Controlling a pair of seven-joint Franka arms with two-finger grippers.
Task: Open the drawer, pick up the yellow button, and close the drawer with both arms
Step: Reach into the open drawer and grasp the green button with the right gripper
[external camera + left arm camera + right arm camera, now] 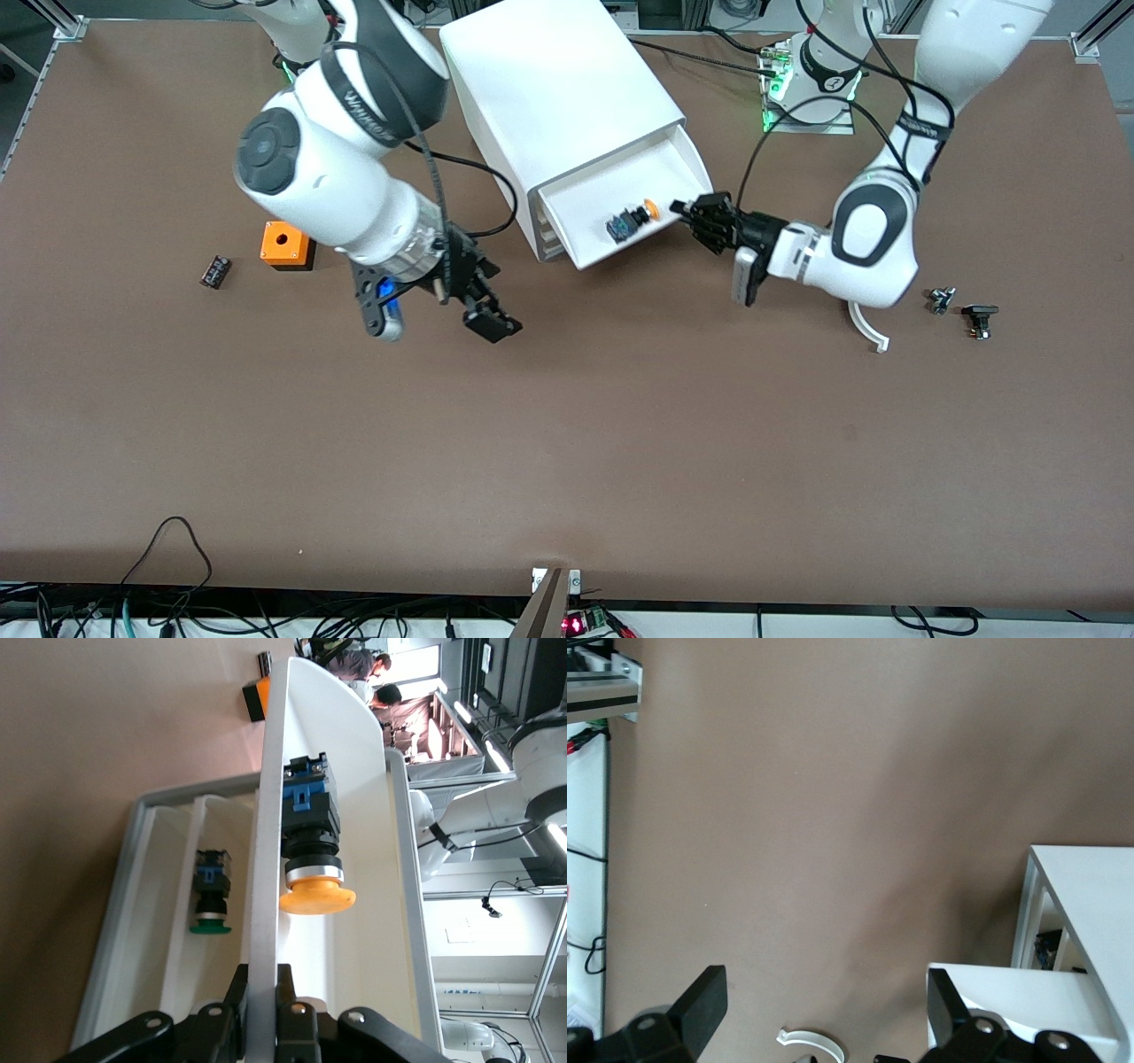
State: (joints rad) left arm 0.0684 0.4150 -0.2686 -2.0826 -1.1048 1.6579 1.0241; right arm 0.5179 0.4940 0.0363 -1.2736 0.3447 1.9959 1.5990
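Right gripper (pixel 493 312) hangs wide open w/ nothing in it, over bare table (pixel 567 443). We count one orange-capped button (pixel 631 220) in the pulled-out top drawer (pixel 620 199); left gripper (pixel 694 215) pinches the drawer's front wall.

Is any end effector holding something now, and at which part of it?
The left end effector grips the pulled-out drawer by its front wall, fingers closed on it. The right end effector, over bare table, is open and holds nothing.
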